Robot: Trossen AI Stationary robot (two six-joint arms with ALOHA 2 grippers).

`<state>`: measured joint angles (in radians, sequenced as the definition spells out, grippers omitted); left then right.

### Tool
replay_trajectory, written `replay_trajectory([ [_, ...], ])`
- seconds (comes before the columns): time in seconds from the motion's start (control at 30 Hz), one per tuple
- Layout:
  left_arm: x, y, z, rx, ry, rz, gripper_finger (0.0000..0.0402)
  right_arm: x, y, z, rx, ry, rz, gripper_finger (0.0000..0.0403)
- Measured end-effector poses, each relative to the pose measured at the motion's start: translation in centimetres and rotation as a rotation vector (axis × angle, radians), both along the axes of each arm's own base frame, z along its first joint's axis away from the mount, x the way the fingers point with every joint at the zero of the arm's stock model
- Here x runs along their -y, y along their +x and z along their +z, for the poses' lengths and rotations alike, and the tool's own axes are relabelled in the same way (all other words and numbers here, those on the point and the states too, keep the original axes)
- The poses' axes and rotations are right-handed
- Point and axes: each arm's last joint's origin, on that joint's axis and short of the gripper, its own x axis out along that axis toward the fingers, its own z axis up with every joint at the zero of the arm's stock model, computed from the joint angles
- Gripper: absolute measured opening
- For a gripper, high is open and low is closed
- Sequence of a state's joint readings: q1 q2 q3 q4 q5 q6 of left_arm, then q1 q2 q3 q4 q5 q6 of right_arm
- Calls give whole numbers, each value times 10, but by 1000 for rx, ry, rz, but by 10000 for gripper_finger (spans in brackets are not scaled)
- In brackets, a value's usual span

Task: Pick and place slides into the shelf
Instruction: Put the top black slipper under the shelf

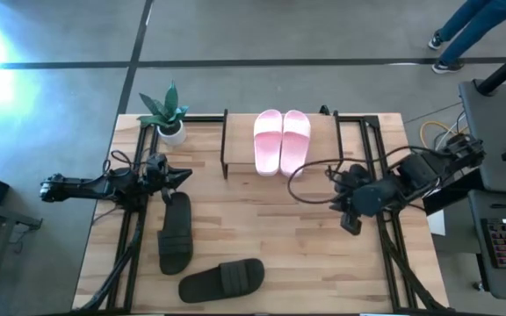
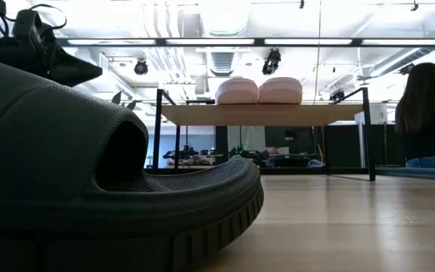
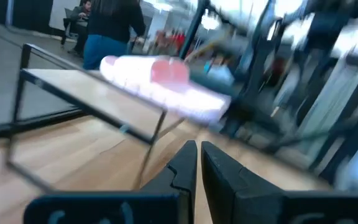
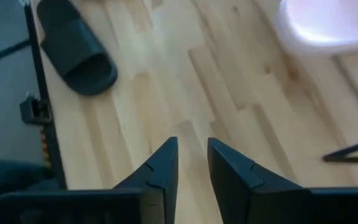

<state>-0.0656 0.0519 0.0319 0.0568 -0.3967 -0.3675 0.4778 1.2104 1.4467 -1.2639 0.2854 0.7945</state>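
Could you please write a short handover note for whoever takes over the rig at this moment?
Left gripper: holds nothing, fingers nearly closed, above the table's left side, just past the heel end of the upper dark slide.
Right gripper: holds nothing, fingers slightly apart, above the table's right side, in front of the shelf.
Done: both pink slides lie side by side on the shelf's top board.
Left: two dark slides are on the table, the upper one and the second dark slide near the front edge. Both need to be placed on the shelf.

Right hand [image 4: 192,163] (fingers slightly parted, empty) above bare tabletop [image 4: 166,93], dark slide [image 4: 76,46] beyond.
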Motion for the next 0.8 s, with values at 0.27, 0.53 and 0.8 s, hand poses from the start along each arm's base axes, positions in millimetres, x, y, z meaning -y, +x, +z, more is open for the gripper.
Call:
replay_trajectory([
  [0.27, -1, -9, 36, 439, -168, -31, 8, 12, -9, 8, 68, -23, -75, 58],
  [0.53, -5, -34, 69, 799, -53, 122, 8, 21, -6, 12, 139, 21, -274, 48],
  [0.8, 5, -11, 85, 207, -143, -214, 8, 33, 9, 5, 143, 46, -472, 48],
])
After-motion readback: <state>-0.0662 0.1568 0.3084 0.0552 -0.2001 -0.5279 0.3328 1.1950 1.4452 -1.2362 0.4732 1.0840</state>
